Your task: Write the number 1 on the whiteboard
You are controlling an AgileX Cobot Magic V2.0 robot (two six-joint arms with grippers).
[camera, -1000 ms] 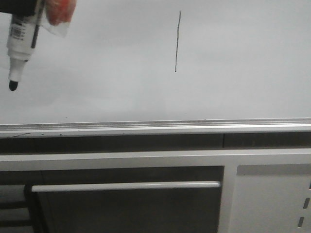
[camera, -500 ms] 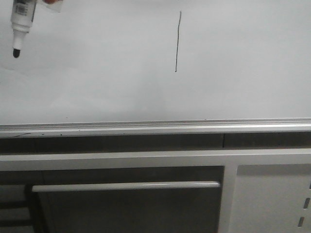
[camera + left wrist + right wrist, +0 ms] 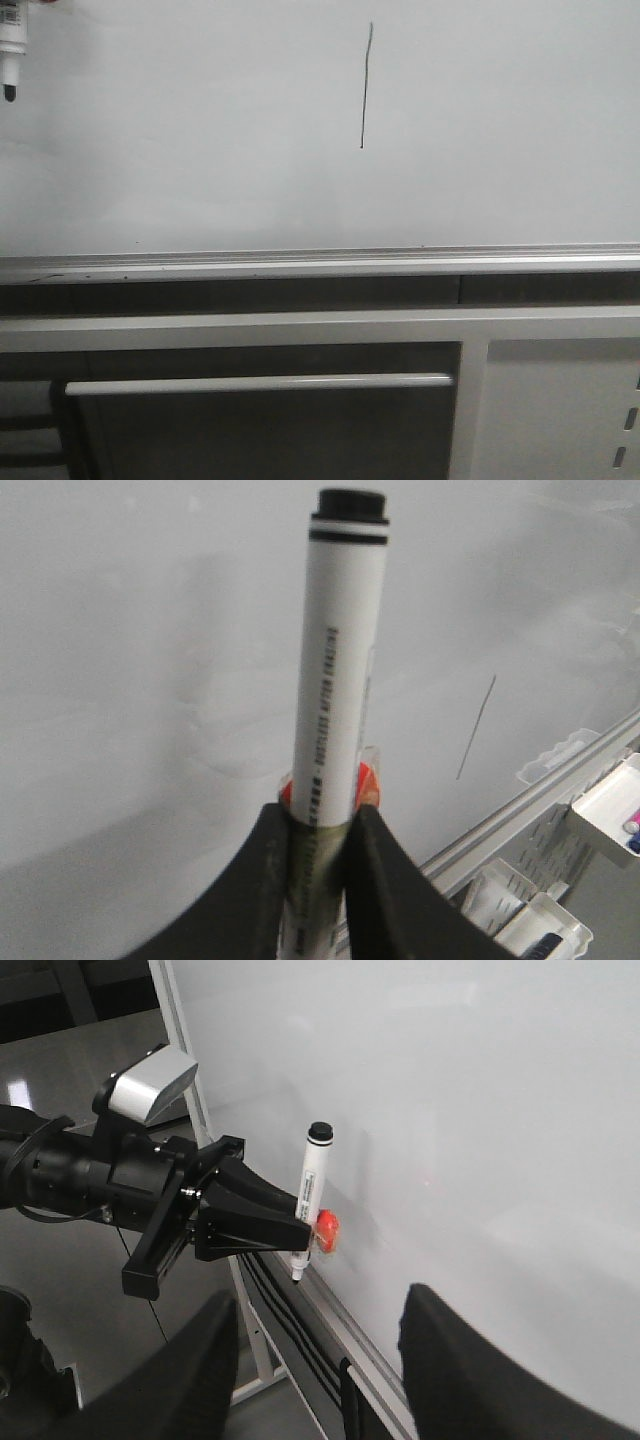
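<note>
The number 1 (image 3: 365, 86) is a thin dark vertical stroke high on the whiteboard (image 3: 250, 150), a little right of centre; it also shows in the left wrist view (image 3: 476, 727). My left gripper (image 3: 318, 825) is shut on a white marker pen (image 3: 335, 670). In the front view only the pen's lower end (image 3: 10, 62) shows, at the top left corner, away from the stroke. The right wrist view shows the left gripper (image 3: 300, 1228) holding the pen (image 3: 311, 1195) beside the board (image 3: 480, 1110). My right gripper (image 3: 318, 1360) is open and empty.
A silver rail (image 3: 320, 264) runs along the board's bottom edge. Below it is a white metal frame with a horizontal bar (image 3: 260, 383). Small white trays (image 3: 610, 805) hang on the stand near the rail.
The marker has moved up and to the left, from the upper left edge of the front view to its top left corner. The stroke is unchanged.
</note>
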